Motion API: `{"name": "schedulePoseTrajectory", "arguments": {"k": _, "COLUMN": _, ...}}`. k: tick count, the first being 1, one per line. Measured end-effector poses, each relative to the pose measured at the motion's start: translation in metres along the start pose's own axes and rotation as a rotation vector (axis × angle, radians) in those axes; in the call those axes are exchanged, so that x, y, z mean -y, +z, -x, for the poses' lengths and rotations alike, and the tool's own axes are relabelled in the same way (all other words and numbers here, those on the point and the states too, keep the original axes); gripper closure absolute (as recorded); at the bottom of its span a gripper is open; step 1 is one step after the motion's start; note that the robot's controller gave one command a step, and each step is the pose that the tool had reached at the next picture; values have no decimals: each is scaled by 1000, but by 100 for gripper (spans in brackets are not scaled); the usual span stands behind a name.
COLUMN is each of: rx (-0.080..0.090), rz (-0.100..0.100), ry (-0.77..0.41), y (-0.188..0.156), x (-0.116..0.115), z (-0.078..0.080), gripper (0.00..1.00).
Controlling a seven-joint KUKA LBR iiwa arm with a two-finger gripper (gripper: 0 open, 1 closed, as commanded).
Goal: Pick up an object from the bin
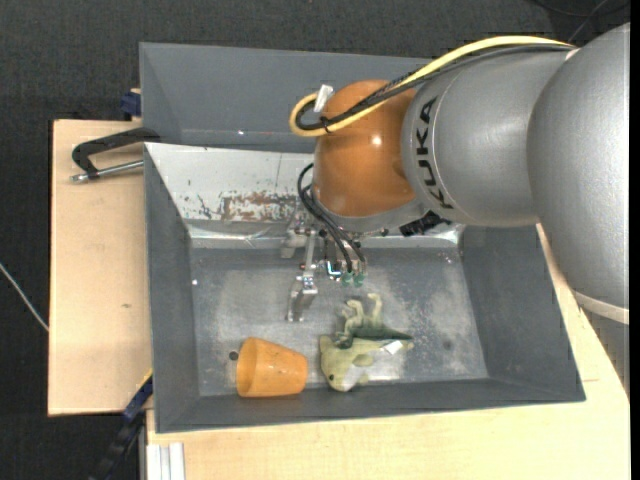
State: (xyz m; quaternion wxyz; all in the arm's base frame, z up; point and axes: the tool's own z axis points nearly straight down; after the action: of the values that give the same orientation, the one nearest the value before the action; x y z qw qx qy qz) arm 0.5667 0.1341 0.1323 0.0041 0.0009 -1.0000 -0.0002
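The gripper (300, 293), its width not to be told, is hung just behind an orange cup (270, 368) lying sideways; a pale green toy lizard (352, 353) is seen just right of that cup.

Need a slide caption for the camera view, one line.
Gripper inside the grey bin, near an orange cup and a pale green toy lizard.

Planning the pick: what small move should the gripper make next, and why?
Probably shift the gripper toward the pale green toy animal just to its lower right: it hangs over bare bin floor, and that toy lies close by.
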Motion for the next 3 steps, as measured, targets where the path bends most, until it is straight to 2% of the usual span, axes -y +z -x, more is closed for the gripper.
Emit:
{"name": "schedulePoseTrajectory", "arguments": {"k": 1, "rx": 4, "rz": 0, "ry": -137, "y": -21, "x": -16, "z": -77, "gripper": 0}}
{"name": "schedulePoseTrajectory", "arguments": {"k": 2, "rx": 18, "rz": 2, "ry": -118, "y": 23, "x": -25, "z": -73, "gripper": 0}}
{"name": "schedulePoseTrajectory", "arguments": {"k": 3, "rx": 15, "rz": -2, "ry": -278, "y": 4, "x": 43, "z": -66, "gripper": 0}}
